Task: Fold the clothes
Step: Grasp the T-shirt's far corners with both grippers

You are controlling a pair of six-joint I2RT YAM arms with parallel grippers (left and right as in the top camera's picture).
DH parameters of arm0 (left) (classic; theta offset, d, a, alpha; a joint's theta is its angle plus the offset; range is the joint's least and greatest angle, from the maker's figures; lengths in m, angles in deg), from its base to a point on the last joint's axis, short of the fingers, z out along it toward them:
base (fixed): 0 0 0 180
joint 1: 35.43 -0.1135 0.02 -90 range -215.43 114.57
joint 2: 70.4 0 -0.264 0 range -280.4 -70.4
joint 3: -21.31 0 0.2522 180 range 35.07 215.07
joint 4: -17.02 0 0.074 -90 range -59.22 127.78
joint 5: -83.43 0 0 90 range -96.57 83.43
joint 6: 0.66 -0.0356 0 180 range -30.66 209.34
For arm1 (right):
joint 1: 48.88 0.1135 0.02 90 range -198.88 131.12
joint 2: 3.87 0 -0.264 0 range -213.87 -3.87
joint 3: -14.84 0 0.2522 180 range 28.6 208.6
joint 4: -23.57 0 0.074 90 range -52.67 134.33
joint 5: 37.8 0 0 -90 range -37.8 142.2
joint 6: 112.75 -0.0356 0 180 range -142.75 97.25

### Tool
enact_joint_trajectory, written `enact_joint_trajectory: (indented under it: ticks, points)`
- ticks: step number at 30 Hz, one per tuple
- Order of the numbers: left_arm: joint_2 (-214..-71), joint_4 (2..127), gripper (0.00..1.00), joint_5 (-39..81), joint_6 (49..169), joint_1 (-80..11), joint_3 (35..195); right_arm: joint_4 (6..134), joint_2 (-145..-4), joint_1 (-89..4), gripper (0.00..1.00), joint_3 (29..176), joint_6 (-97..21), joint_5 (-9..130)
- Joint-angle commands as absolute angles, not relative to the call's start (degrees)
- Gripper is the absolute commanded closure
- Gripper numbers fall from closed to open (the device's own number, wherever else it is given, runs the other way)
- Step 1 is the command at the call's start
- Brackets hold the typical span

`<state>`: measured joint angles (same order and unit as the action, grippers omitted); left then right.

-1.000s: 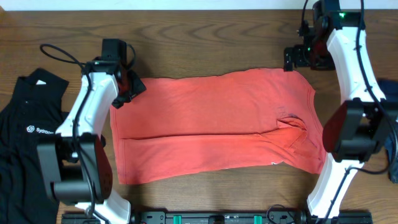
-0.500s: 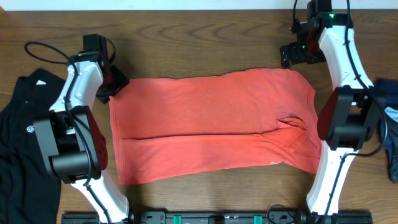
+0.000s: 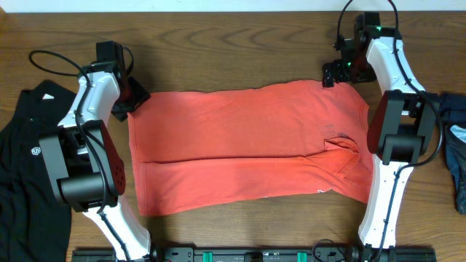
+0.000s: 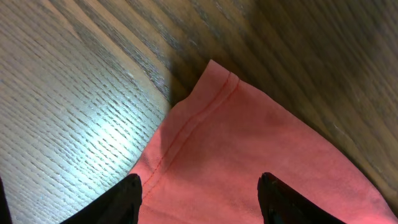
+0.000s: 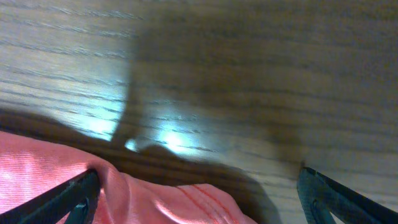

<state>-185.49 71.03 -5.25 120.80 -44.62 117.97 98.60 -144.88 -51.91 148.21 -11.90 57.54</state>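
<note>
1. Overhead: the red shirt [image 3: 247, 145] lies flat mid-desk, seemingly folded once lengthwise. The left fingers [image 3: 137, 100] and right fingers [image 3: 329, 73] sit at its two far corners, likely the start of the next fold. There is bare desk [image 3: 233, 44] beyond the far edge, and the black shirt [image 3: 22, 167] lies well apart at the left.
2. Left wrist: the left fingers [image 4: 127, 196] are partly open and empty, straddling the hemmed corner of the red shirt [image 4: 249, 143]. They must drop and pinch.
3. Right wrist: the right fingers [image 5: 71, 199] are spread wide and empty, with the red shirt [image 5: 168, 196] edge between them.
</note>
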Motion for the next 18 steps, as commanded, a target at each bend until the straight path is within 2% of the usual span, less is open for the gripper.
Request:
enact_joint_trajectory:
  ticks: [1, 4, 5, 7, 10, 14, 16, 18]
  points:
    - [-186.1, 71.0, 0.41, -5.8, 120.9, -45.0, 119.1, 98.4, -148.0, -50.7, 0.01, 148.9, -11.4, 61.5]
    - [-186.1, 71.3, 0.74, -5.8, 120.9, -45.0, 119.1, 98.4, -148.2, -49.6, 0.07, 148.9, -10.0, 61.7]
    - [-186.1, 71.4, 0.78, -5.8, 120.9, -45.0, 119.1, 98.4, -148.2, -49.2, 0.11, 148.9, -9.5, 61.7]
    - [-186.1, 71.8, 0.78, -6.4, 121.0, -45.0, 119.0, 98.4, -148.2, -48.5, 0.14, 148.9, -8.7, 61.7]
    - [-186.1, 72.7, 0.78, -8.1, 121.5, -45.0, 118.9, 98.4, -148.2, -47.7, 0.28, 148.9, -8.3, 61.7]
    - [-186.1, 73.1, 0.76, -8.1, 121.6, -45.0, 118.9, 98.4, -148.2, -47.2, 0.34, 148.9, -8.3, 61.7]
    - [-186.1, 73.3, 0.75, -8.1, 121.6, -45.0, 118.9, 98.4, -148.2, -47.2, 0.43, 148.9, -8.3, 61.7]
    - [-186.1, 73.5, 0.6, -8.1, 122.0, -45.0, 118.9, 98.5, -148.2, -47.2, 0.48, 148.9, -8.3, 61.7]
